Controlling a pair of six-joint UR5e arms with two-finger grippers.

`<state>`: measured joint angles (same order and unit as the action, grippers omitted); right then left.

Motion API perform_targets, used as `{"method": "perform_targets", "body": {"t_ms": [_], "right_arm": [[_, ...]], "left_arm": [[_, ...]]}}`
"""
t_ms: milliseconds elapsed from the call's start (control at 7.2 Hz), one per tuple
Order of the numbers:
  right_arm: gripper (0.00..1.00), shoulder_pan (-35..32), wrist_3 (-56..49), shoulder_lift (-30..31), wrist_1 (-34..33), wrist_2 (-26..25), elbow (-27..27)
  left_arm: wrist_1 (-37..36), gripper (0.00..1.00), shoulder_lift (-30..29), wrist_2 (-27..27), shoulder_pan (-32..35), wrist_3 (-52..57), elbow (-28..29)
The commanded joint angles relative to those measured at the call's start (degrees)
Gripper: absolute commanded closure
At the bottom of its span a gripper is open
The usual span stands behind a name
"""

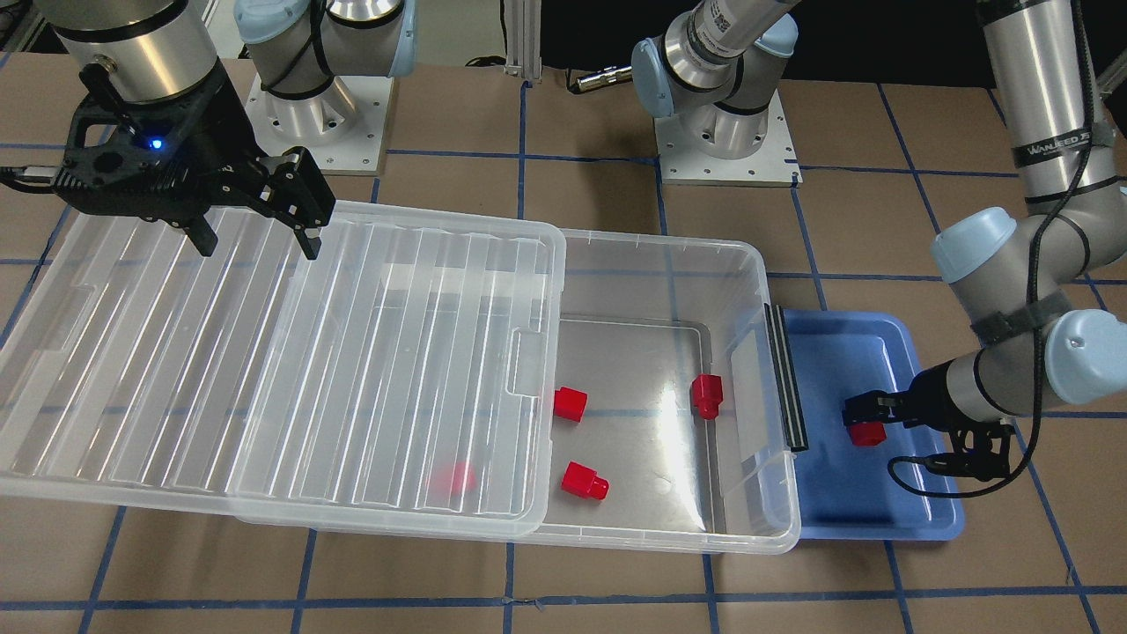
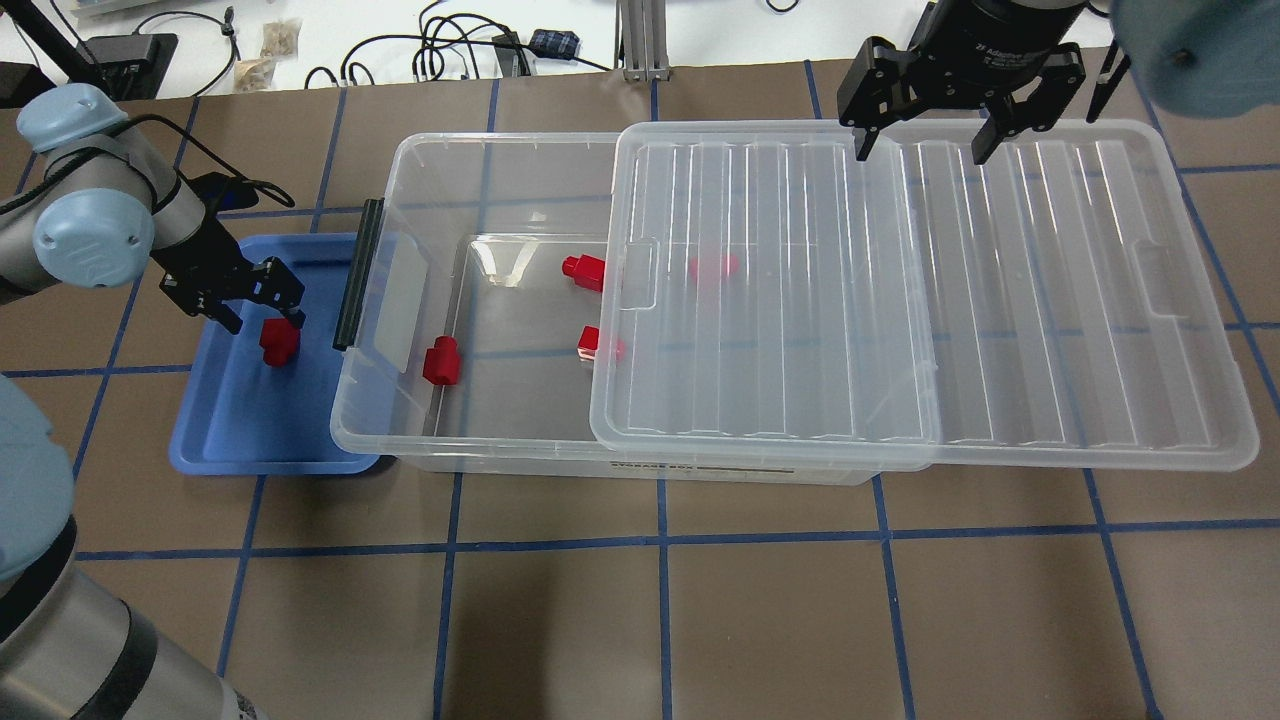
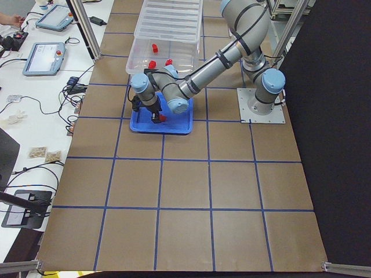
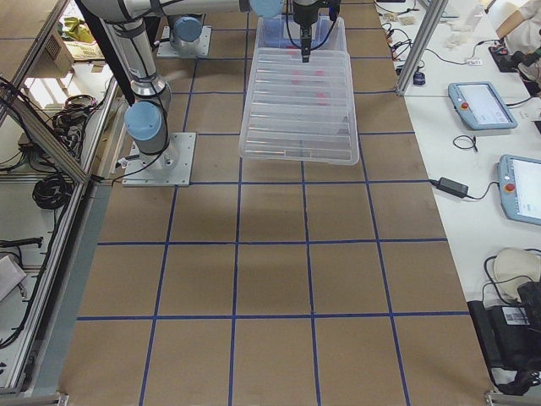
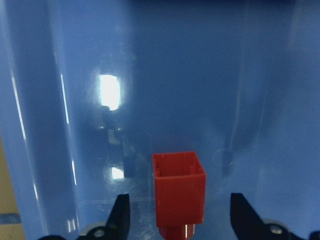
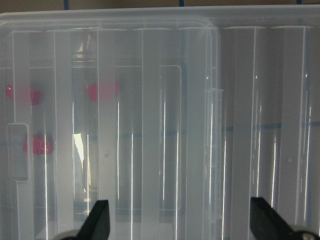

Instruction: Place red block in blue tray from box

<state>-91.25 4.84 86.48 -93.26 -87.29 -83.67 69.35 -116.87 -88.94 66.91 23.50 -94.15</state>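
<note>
While the left tool (image 2: pixel 262 320) is held with its fingers apart at the left of the overhead view, the red block (image 2: pixel 279 342) is seen between them, gripped by neither, apparently resting in the blue tray (image 2: pixel 240 440). The release step is judged to be in hand. A straight lift clear of the block is called for next. 4 other red blocks (image 2: pixel 440 360) lie in the box (image 2: pixel 520 455). The right tool (image 2: pixel 922 150) is spread above the offset lid (image 2: pixel 1000 300), upper right.
</note>
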Motion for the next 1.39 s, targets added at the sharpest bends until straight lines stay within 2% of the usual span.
{"method": "perform_targets", "body": {"t_ms": [0, 278, 417, 556, 833, 1250], "right_arm": [[0.00, 0.02, 0.08, 0.00, 0.01, 0.36, -0.09], [0.00, 0.02, 0.25, 0.00, -0.08, 0.45, -0.09], [0.00, 0.02, 0.25, 0.00, -0.08, 0.45, -0.09], [0.00, 0.02, 0.34, 0.00, -0.08, 0.54, -0.09], [0.00, 0.02, 0.43, 0.00, -0.08, 0.54, -0.09], [0.00, 0.02, 0.43, 0.00, -0.08, 0.45, -0.18]], "left_arm": [[8.64, 0.00, 5.93, 0.00, 1.11, -2.91, 5.43], [22.96, 0.00, 11.02, 0.44, 3.38, -6.76, 14.04], [26.76, 0.00, 14.01, -0.08, 6.36, -9.49, 16.08], [27.06, 0.00, 16.30, 0.17, 10.30, -11.78, 16.10], [26.46, 0.00, 15.89, 0.17, 16.82, -18.11, 15.92], [26.80, 0.00, 20.88, -0.18, 20.10, -18.22, 12.51]]}}
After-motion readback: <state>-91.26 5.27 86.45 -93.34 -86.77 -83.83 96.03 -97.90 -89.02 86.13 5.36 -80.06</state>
